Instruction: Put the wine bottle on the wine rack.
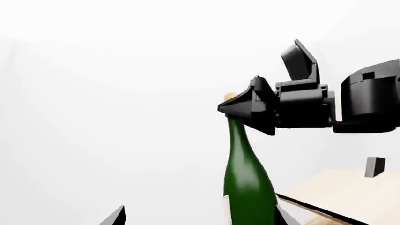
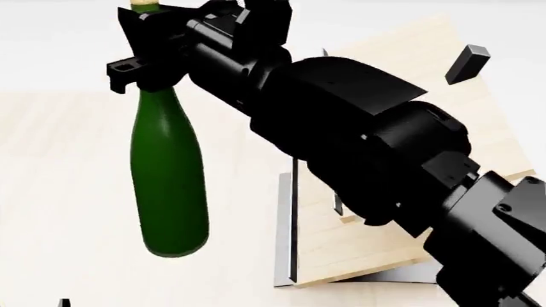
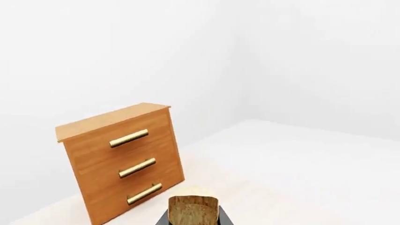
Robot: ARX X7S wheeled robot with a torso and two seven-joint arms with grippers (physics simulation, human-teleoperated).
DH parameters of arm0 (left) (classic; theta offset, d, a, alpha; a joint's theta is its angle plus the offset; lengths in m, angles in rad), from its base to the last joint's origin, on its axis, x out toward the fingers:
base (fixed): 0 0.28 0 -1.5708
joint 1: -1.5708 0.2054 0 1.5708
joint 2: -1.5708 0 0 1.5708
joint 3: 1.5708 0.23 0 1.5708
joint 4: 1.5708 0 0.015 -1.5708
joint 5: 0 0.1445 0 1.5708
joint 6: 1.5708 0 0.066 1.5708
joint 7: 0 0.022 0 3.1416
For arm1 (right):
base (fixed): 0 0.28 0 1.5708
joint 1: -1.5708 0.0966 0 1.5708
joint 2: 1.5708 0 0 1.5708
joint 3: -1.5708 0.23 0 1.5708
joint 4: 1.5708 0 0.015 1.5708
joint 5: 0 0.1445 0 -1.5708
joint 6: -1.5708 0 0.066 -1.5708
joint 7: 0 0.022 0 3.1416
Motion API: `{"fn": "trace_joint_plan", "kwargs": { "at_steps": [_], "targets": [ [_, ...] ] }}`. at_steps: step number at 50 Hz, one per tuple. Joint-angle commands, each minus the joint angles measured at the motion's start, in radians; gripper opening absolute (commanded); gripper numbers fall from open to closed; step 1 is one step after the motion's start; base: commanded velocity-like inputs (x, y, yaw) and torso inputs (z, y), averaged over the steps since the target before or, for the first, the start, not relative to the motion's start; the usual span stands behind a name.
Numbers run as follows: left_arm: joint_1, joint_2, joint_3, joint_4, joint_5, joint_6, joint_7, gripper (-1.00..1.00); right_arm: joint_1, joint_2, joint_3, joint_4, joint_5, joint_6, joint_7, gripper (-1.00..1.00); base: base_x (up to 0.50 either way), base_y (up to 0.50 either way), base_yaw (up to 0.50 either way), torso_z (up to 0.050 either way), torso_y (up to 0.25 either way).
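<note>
The wine bottle [image 2: 169, 185] hangs upright in the air, held at the top of its neck by the right gripper [image 2: 147, 48], whose black jaws are closed around the neck just under the tan cork [image 2: 143, 3]. Its body is smooth, glossy dark green glass, slender with rounded shoulders and a long tapering neck; in the left wrist view the same bottle [image 1: 247, 178] shows a pale label low on its side. The bottle is lifted clear of the pale table top [image 2: 51, 192] and sits to the left of the wine rack [image 2: 375, 249] in the head view, not touching it.

The rack is made of flat, tilted boards of pale wood with a fine grain, edged by dark metal strips, and it carries a small black block [image 2: 467, 62] near its far corner. A grey metal base shows under its near edge. Nothing lies on the boards.

From the right wrist view, the cork's rough brown top [image 3: 192, 211] fills the lower edge, and beyond it stands a brown wooden cabinet [image 3: 119, 161] with three drawers, each with a brass bar handle.

Only two dark fingertips [image 1: 115, 216] of the left gripper show, set wide apart with the bottle's base between them, so its jaws are open.
</note>
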Motion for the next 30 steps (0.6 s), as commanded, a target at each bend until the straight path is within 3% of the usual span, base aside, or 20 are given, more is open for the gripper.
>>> {"fn": "trace_joint_plan", "kwargs": {
  "at_steps": [1, 8, 30],
  "targets": [
    [-0.004, 0.0, 0.006, 0.001, 0.005, -0.01, -0.002, 1.0, 0.105, 0.081, 0.052, -0.006, 0.052, 0.086, 0.046, -1.0, 0.0, 0.0, 0.0, 0.0, 0.0],
    [-0.007, -0.001, 0.007, 0.004, 0.003, -0.014, -0.003, 1.0, 0.149, 0.096, 0.048, 0.011, 0.083, 0.158, 0.056, -1.0, 0.0, 0.0, 0.0, 0.0, 0.0],
    [-0.013, -0.003, 0.016, -0.005, 0.007, -0.014, -0.007, 1.0, 0.197, 0.189, 0.218, 0.26, 0.291, 0.136, 0.092, -1.0, 0.0, 0.0, 0.0, 0.0, 0.001]
  ]
}}
